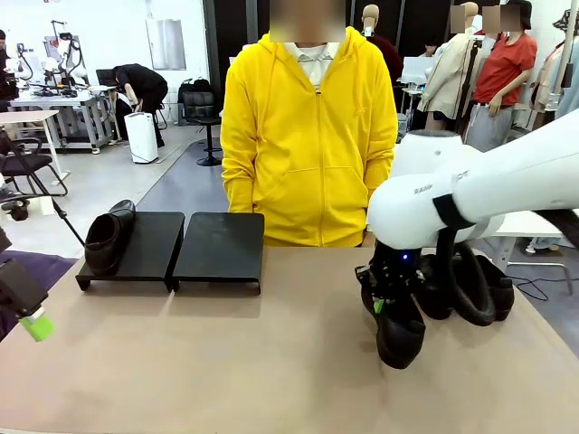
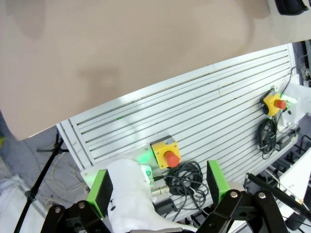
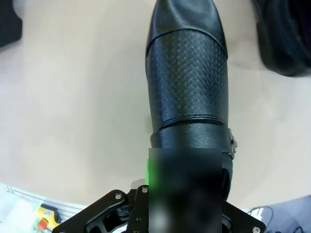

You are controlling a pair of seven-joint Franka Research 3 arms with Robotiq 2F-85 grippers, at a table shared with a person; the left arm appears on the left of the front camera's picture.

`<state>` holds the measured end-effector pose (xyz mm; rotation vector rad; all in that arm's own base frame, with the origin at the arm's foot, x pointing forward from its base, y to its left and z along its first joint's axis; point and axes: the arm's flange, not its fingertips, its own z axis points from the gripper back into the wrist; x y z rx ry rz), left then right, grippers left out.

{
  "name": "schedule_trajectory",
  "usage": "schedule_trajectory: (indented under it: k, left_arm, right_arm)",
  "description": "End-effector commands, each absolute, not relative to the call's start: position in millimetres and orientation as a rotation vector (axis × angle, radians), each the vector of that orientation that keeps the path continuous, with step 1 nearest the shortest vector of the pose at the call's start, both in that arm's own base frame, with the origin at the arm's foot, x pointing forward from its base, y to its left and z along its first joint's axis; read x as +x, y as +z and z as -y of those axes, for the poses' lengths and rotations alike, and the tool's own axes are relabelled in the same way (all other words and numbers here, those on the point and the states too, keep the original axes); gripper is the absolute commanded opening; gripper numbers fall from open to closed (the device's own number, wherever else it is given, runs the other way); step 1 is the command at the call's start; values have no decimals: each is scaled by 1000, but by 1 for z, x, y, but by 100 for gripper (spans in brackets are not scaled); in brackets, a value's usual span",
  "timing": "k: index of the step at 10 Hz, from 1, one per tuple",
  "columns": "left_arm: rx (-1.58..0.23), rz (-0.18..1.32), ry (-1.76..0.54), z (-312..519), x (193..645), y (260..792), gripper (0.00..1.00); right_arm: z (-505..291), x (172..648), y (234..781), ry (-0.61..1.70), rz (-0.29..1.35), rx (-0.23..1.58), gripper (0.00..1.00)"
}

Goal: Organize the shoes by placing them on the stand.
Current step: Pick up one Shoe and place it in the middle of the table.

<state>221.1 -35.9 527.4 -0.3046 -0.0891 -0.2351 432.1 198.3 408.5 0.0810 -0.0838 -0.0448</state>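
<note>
Left of the stand (image 1: pixel 217 242), the left gripper (image 2: pixel 158 187) hangs low by the table (image 1: pixel 271 371) edge, jaws spread wide, holding nothing. On the stand's left tray sits one racked shoe (image 1: pixel 107 242); the right tray is bare. Well right of the stand, the right gripper (image 1: pixel 387 305) is clamped tight on the front shoe (image 1: pixel 400 336), apparently at its heel end, toe pointing away in the wrist view.

To do this step well, I'd say lift straight up first to clear the other shoes (image 1: pixel 461 287) just behind. Then carry it left to the stand and set it beside the racked shoe, toe the same way. A grip at one end may let the shoe swing, so go slowly.

Hard to make out:
- The exact grip point is smeared over in the wrist view.
- Can't tell whether the sole is off the table.
- The arm covers the other shoes; they look like two.
</note>
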Motion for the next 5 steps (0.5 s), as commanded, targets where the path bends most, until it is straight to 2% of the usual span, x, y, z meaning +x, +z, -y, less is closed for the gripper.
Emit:
schedule_trajectory:
  k: [1,4,5]
  left_arm:
    - [-311,96,-244,34,223,529,100]
    - [-311,96,-244,34,223,529,100]
    - [-311,96,-244,34,223,529,100]
  right_arm:
    - [-185,400,452,-47,124,56,0]
    - [-164,333,493,-91,75,126,0]
    - [-151,323,496,-121,113,124,0]
